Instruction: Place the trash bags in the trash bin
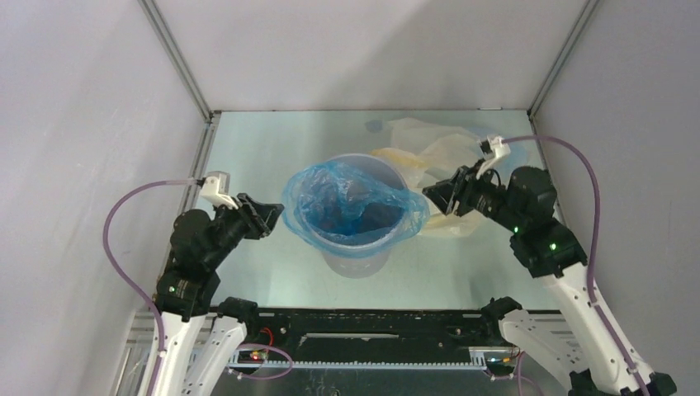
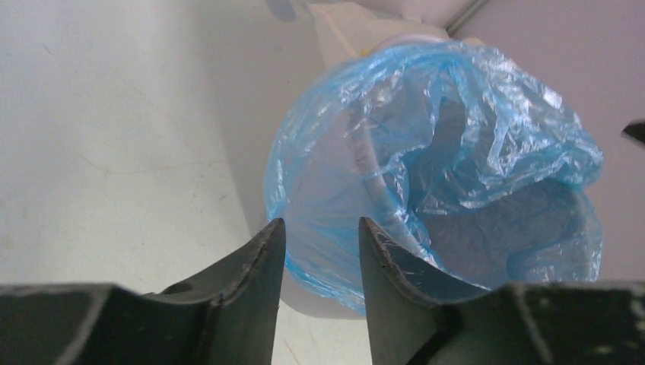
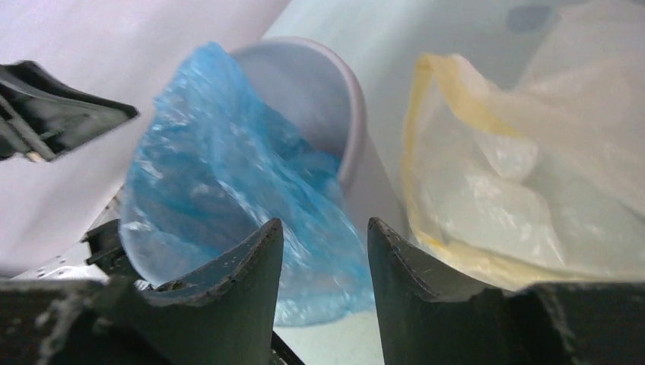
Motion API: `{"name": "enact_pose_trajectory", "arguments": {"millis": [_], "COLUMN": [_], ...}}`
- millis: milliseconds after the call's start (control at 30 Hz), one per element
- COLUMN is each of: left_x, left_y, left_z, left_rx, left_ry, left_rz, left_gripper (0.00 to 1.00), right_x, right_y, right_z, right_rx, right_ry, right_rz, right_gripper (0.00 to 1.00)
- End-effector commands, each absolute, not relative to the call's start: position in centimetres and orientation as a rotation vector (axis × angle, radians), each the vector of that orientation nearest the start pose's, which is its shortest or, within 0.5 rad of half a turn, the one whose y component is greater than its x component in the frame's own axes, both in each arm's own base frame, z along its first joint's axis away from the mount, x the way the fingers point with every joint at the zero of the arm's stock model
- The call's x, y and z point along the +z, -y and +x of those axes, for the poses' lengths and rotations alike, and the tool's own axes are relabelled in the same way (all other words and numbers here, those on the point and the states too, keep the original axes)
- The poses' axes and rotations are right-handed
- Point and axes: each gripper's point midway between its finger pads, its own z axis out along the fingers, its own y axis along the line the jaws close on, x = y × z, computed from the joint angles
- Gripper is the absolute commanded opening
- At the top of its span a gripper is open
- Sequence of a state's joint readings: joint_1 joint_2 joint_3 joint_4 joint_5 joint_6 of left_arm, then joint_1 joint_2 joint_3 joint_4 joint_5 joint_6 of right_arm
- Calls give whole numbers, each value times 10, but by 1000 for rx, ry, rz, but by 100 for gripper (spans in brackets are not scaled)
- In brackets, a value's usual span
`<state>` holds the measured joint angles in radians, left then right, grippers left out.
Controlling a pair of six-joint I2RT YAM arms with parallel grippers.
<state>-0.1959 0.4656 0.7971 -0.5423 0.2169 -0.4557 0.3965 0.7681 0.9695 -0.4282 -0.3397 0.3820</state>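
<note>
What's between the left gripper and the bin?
Nothing. In the top view the left gripper sits right beside the blue bag draped over the trash bin, with no object between; the left wrist view agrees.

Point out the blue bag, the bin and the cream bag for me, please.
blue bag [image 1: 301, 216]: top view, its left edge, draped over the rim.
bin [image 1: 355, 264]: top view, its near wall, below the blue film.
cream bag [image 1: 437, 139]: top view, its crumpled middle.
</note>
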Motion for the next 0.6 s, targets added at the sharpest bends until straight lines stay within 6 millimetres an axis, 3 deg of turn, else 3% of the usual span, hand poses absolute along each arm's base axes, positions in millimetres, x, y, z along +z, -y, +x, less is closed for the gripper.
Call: {"name": "enact_pose_trajectory", "arguments": {"millis": [0, 100, 233, 367, 467, 567], "left_x": [275, 272, 280, 284, 280, 277], "left_y": [121, 134, 145, 150, 153, 156], "left_z": [197, 191, 185, 184, 188, 191], "left_rx": [-800, -907, -1003, -1045, -1065, -1079], "left_ry": [-1903, -1932, -1941, -1940, -1971, -1997], "left_rz": [-1, -3, 6, 20, 13, 9], "left_gripper": [44, 47, 61, 73, 72, 63], "right_x": [353, 356, 349, 343, 333, 324], "right_y": [-196, -213, -236, -252, -261, -268], "right_z": [238, 251, 266, 264, 264, 264], "right_rx": [902, 975, 1089, 1138, 1153, 1162], "right_ry": [-1788, -1829, -1908, -1941, -1978, -2010], "right_rz": [-444, -483, -525, -552, -559, -576], "right_gripper": [46, 44, 42, 44, 46, 46]}}
